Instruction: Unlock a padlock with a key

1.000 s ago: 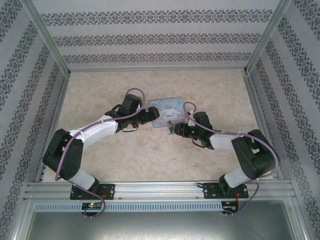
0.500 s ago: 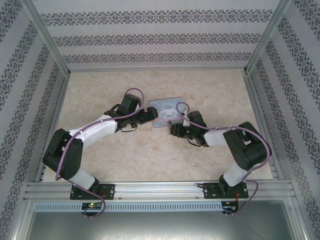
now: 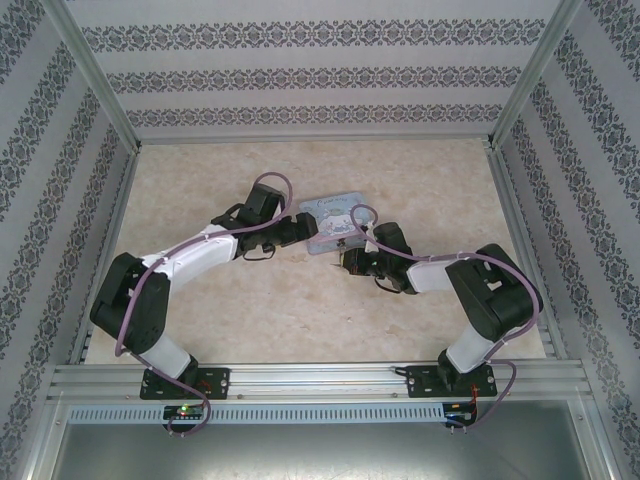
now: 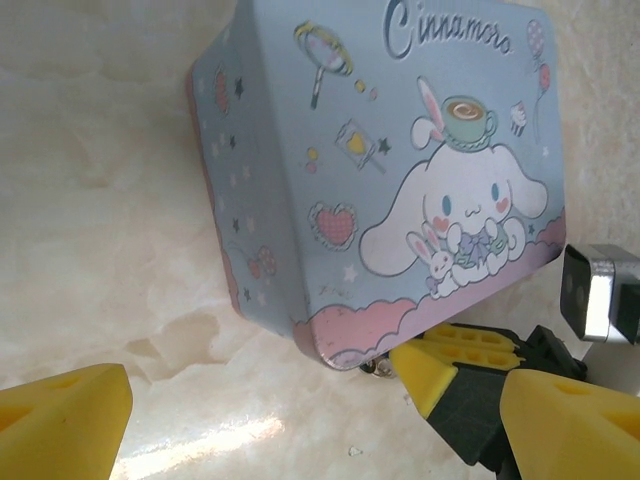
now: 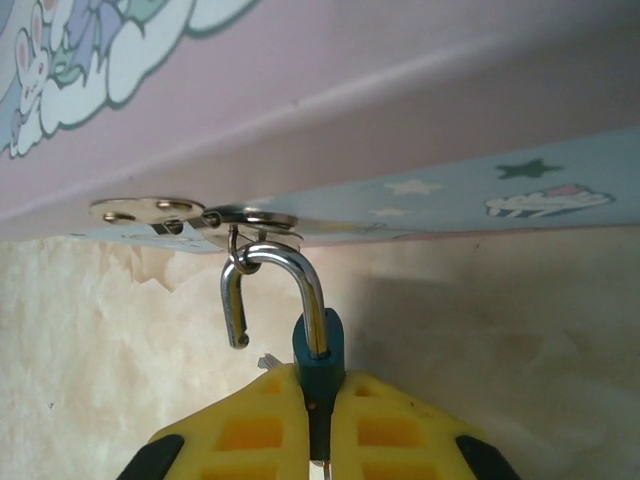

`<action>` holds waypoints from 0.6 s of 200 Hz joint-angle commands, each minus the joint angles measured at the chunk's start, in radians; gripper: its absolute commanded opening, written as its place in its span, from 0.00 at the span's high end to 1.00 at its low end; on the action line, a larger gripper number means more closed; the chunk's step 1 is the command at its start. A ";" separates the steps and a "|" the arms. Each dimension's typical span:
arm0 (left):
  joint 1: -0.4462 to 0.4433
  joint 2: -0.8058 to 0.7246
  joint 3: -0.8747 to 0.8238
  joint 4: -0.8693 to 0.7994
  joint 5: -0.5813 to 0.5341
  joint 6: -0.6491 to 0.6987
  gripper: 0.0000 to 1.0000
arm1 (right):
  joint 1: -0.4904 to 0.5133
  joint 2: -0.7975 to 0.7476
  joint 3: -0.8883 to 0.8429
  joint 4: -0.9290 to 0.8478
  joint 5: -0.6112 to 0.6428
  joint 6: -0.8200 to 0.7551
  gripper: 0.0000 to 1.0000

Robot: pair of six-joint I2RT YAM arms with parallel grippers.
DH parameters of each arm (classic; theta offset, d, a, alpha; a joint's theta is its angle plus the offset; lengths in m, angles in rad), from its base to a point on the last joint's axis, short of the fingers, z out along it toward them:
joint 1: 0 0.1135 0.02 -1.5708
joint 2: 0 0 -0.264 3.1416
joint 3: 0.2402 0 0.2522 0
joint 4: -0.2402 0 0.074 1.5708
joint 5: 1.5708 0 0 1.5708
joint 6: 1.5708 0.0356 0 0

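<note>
In the right wrist view my right gripper (image 5: 318, 420) is shut on the padlock (image 5: 318, 350), a small dark teal body squeezed between the yellow fingertips. Its steel shackle (image 5: 285, 265) stands open, the free end hanging clear of the body, and it hooks through the hasp ring under the pastel blue cartoon tin (image 3: 335, 220). A thin silvery sliver (image 5: 262, 361) pokes out left of the body; I cannot tell if it is the key. My left gripper (image 4: 310, 430) is open beside the tin's near corner (image 4: 330, 345), not touching it. From above, the right gripper (image 3: 350, 258) is at the tin's front edge.
The tin sits mid-table on the marbled surface (image 3: 300, 320), with both arms converging on it. Patterned walls and metal rails (image 3: 300, 375) enclose the table. The right gripper's yellow fingers (image 4: 460, 350) crowd in just right of the left gripper's view of the tin's corner.
The right arm has swung left and closed in on the tin's front edge. The tin has turned slightly. The left arm has shifted a little.
</note>
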 commanded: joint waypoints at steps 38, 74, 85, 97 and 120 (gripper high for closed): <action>-0.009 0.085 0.160 -0.173 -0.140 0.158 0.04 | -0.009 -0.037 -0.030 -0.015 0.038 0.102 1.00; -0.068 0.176 0.272 -0.262 -0.249 0.231 0.03 | -0.008 -0.043 -0.043 -0.010 0.055 0.143 1.00; -0.084 0.199 0.296 -0.283 -0.282 0.246 0.03 | -0.009 -0.046 -0.046 -0.012 0.062 0.150 1.00; -0.101 0.222 0.311 -0.298 -0.310 0.258 0.03 | -0.008 -0.048 -0.050 -0.012 0.067 0.158 1.00; -0.128 0.251 0.319 -0.316 -0.353 0.266 0.03 | -0.008 -0.050 -0.059 -0.007 0.076 0.184 1.00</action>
